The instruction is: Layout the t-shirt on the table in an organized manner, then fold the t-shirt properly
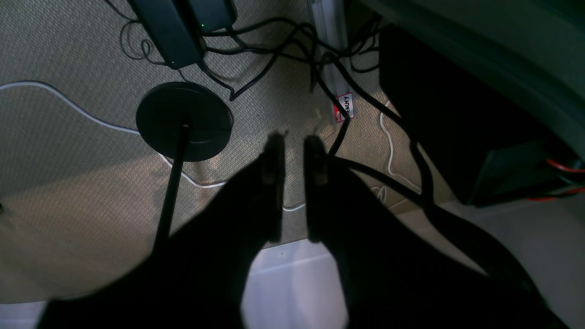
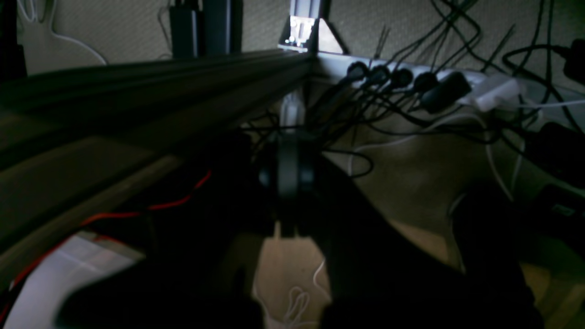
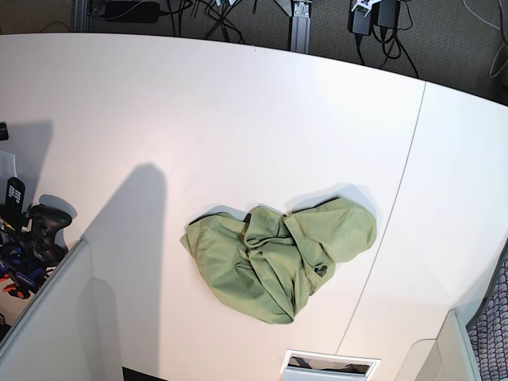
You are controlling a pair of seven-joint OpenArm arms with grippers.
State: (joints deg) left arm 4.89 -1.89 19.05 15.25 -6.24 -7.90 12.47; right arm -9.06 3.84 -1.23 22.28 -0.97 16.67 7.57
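A small label [image 1: 344,107] is seen on the carpeted floor [image 1: 68,192] in the left wrist view, beside a metal rail; the black word "FRENCHY" can be read on its white part, and a red strip beside it carries small white writing, seemingly "hello". No other legible writing is visible in any view.

The t-shirt [image 3: 279,258] is shown only in the base view. It lies crumpled in a heap on the table [image 3: 198,119], slightly toward the near side and just left of the thin dark seam [image 3: 397,214]. The long axis of the heap runs roughly left to right, with a rounded lobe raised at the right end and a flatter portion spread toward the lower left. Collar and sleeves cannot be told apart.

Neither arm is visible in the base view. The left gripper [image 1: 295,183] is shown by the left wrist view alone: its dark fingers stand a narrow gap apart, nothing is held between them, and the floor, a round black stand base [image 1: 184,121] and cables are seen beyond. The right gripper [image 2: 285,183] is shown by the right wrist view only, dark and blurred; it is closed, empty, below a table edge, facing a power strip [image 2: 429,84] with plugged cables.
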